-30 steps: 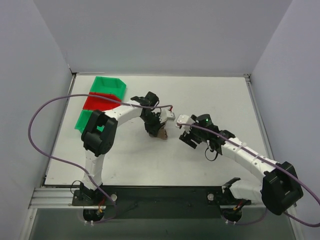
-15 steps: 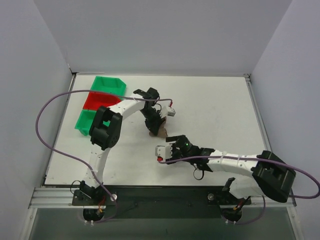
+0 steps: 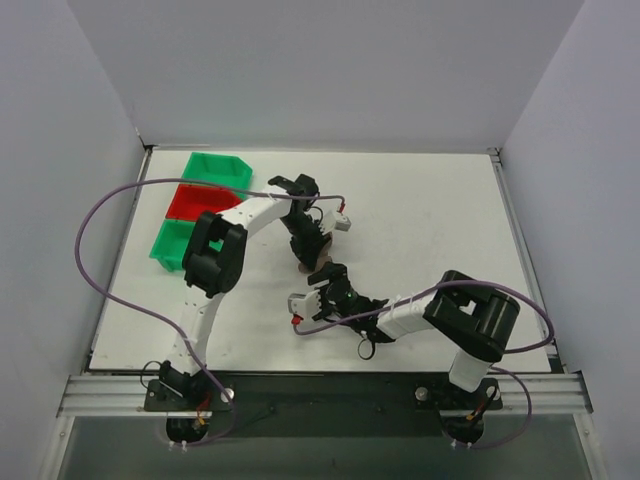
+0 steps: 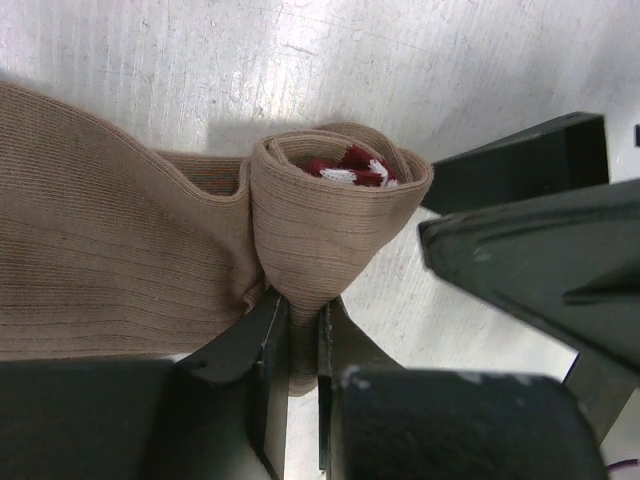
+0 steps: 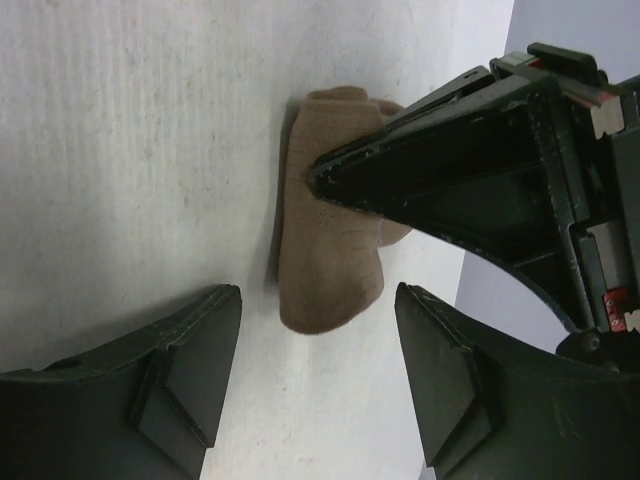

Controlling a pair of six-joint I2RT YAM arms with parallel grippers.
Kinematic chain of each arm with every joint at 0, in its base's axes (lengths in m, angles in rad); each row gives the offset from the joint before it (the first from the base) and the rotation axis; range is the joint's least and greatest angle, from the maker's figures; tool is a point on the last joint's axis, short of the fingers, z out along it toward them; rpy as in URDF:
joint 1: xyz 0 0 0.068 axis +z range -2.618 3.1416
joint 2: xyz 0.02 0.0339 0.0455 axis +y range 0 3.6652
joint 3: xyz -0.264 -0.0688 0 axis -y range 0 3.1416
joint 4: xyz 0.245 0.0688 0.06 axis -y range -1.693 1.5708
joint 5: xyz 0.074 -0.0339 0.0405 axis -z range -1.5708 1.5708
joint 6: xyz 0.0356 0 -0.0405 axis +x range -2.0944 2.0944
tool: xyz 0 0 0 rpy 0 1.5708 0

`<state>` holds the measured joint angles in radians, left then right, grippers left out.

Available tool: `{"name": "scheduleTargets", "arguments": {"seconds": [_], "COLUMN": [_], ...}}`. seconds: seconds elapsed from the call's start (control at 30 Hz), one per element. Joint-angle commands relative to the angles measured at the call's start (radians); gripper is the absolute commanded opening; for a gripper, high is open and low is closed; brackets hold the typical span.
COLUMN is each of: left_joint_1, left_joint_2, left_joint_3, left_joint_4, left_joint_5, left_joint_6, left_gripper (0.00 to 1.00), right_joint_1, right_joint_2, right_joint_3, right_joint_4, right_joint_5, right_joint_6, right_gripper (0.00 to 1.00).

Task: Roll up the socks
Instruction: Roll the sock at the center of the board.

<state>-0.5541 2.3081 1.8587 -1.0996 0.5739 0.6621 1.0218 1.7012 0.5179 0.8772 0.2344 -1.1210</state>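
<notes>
Clenching just a fold of the socks (image 4: 320,225), the left end effector (image 4: 296,318) may lose the roll if the released right end effector (image 5: 316,298) bumps it.

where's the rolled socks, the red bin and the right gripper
socks (image 4: 335,225): left wrist view, on the rolled tan outer layer
red bin (image 3: 190,203): top external view, on its bare inside
right gripper (image 5: 312,295): right wrist view, midway between its fingertips

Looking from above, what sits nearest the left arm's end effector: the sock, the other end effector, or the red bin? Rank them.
1. Sock, pinched in the left end effector.
2. Right end effector, just below it.
3. Red bin, far left.
</notes>
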Motion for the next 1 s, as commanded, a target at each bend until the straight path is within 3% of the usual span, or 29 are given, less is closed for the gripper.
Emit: {"name": "scheduleTargets", "arguments": {"seconds": [0.0,0.17,0.3,0.47,0.57,0.67,0.77,0.8,0.87,0.97], "left_joint_1": [-0.02,-0.021,-0.024,-0.027,-0.032,-0.036,-0.046,-0.049,-0.056,-0.063], "left_joint_2": [0.163,0.157,0.155,0.129,0.11,0.097,0.091,0.09,0.082,0.074], "left_joint_3": [-0.092,-0.099,-0.104,-0.13,-0.154,-0.174,-0.187,-0.19,-0.2,-0.213], "left_joint_4": [-0.016,-0.009,-0.008,0.004,0.023,0.035,0.044,0.05,0.058,0.066], "left_joint_5": [-0.177,-0.178,-0.183,-0.177,-0.178,-0.186,-0.198,-0.203,-0.213,-0.22], "left_joint_6": [0.014,0.014,0.017,0.034,0.04,0.048,0.048,0.05,0.051,0.053], "left_gripper": [0.0,0.0,0.0,0.0,0.0,0.0,0.0,0.0,0.12,0.2], "right_joint_1": [0.001,0.0,-0.005,-0.014,-0.029,-0.042,-0.043,-0.045,-0.043,-0.046], "right_joint_2": [0.066,0.127,0.146,0.173,0.184,0.184,0.181,0.181,0.181,0.176], "right_joint_3": [0.028,0.073,0.091,0.137,0.177,0.206,0.226,0.228,0.229,0.232], "right_joint_4": [0.019,0.025,-0.026,-0.124,-0.185,-0.259,-0.302,-0.308,-0.317,-0.333], "right_joint_5": [-0.026,-0.024,-0.029,-0.027,-0.029,-0.044,-0.052,-0.053,-0.055,-0.067], "right_joint_6": [-0.002,-0.005,0.001,0.041,0.062,0.087,0.096,0.098,0.105,0.118], "right_gripper": [0.64,0.58,0.44,0.43,0.36,0.15,0.0,0.0,0.0,0.0]}}
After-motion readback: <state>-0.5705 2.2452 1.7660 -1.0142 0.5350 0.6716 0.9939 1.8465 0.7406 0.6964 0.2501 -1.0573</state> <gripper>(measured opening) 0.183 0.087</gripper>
